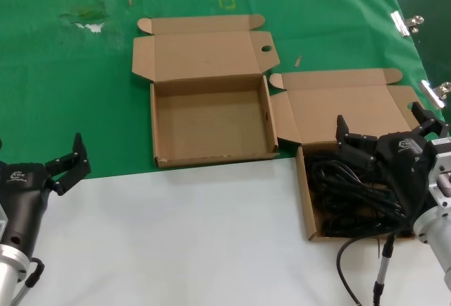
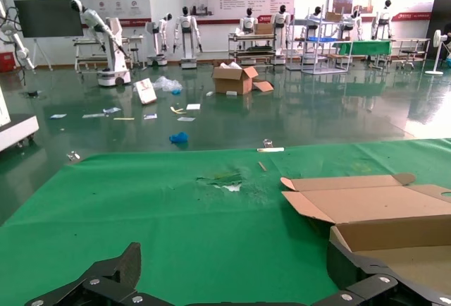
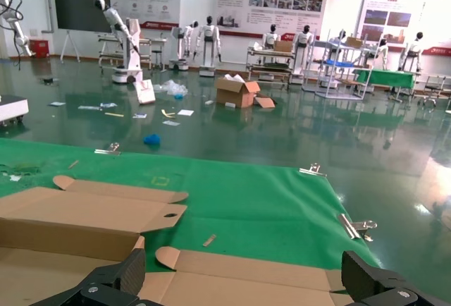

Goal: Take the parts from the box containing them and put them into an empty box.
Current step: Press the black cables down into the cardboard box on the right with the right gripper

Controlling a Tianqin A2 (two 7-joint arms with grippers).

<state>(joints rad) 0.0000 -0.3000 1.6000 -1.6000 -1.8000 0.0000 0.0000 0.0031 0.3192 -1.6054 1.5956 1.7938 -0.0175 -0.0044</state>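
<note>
We see two open cardboard boxes on the surface point(image 1: 204, 228), which is white near us and covered by a green cloth point(image 1: 70, 94) farther off. The empty box point(image 1: 210, 124) sits at the middle, on the cloth, its lid folded back toward the far side. The box of cords point(image 1: 304, 186) lies to its right and nearer, partly on the white area, lid also folded back. Inside it the black power cords point(image 1: 352, 197) lie in a loose tangle.

Our right claw point(image 1: 384, 128) hangs over the far part of that box, just above the cords, its fingers spread wide and gripping nothing. Our left claw point(image 1: 70, 159) waits at the near left edge, well apart from both boxes, released too, with fingers splayed.

A thin wire with a grey tip point(image 1: 380, 271) dangles from the right arm. Metal clips point(image 1: 405, 22) hold the cloth along the far right edge.
</note>
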